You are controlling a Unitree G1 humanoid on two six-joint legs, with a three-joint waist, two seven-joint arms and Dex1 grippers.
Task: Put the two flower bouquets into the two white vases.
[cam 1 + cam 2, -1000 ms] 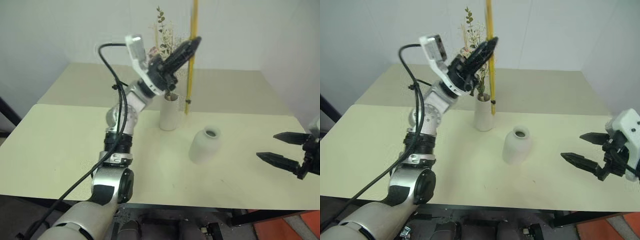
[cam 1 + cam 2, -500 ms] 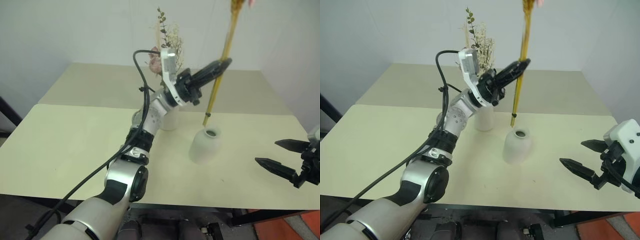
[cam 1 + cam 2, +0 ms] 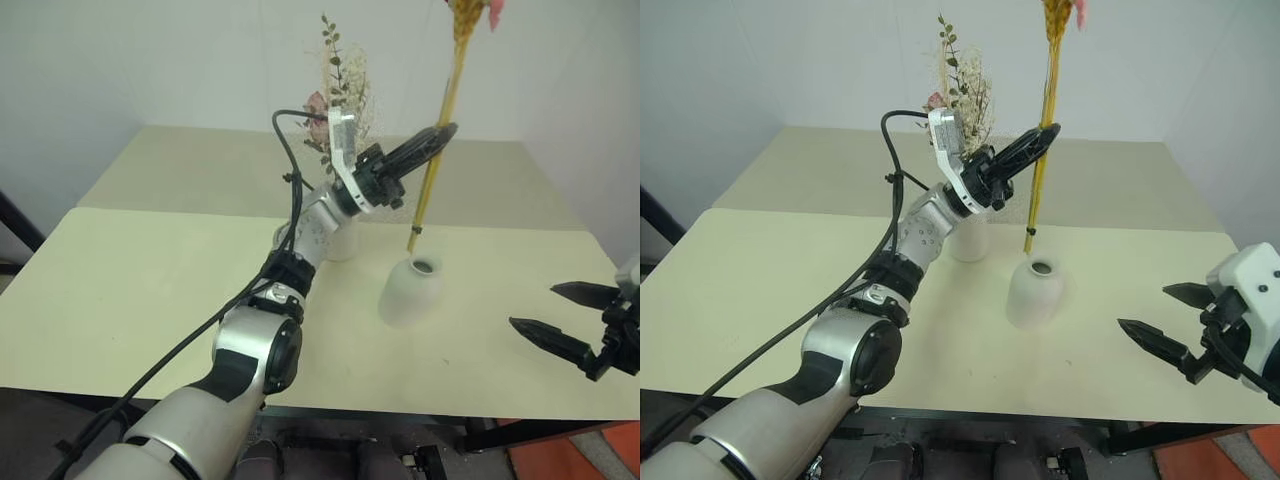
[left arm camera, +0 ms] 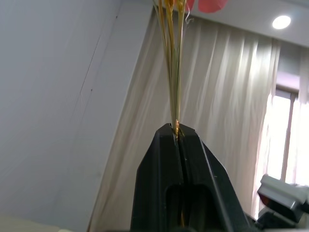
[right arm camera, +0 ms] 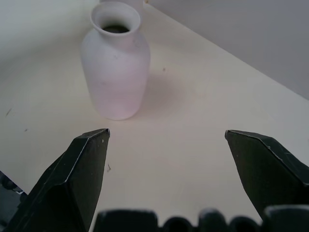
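White walls stood behind the pale table (image 3: 130,290). The left gripper (image 3: 440,135), pinched shut on the yellow stems (image 3: 432,185), had swung them from the tall vase (image 3: 345,235) to just above the short vase (image 3: 410,290). The right gripper (image 3: 565,320) waited wide open.

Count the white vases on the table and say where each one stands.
2. The taller vase stands behind the left gripper, holding the bushy bouquet. The shorter vase stands nearer, empty, under the slim bouquet.

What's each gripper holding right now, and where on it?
Left gripper: slim bouquet, pinched on its yellow stems, above their lower ends. Right gripper: nothing, jaws open.
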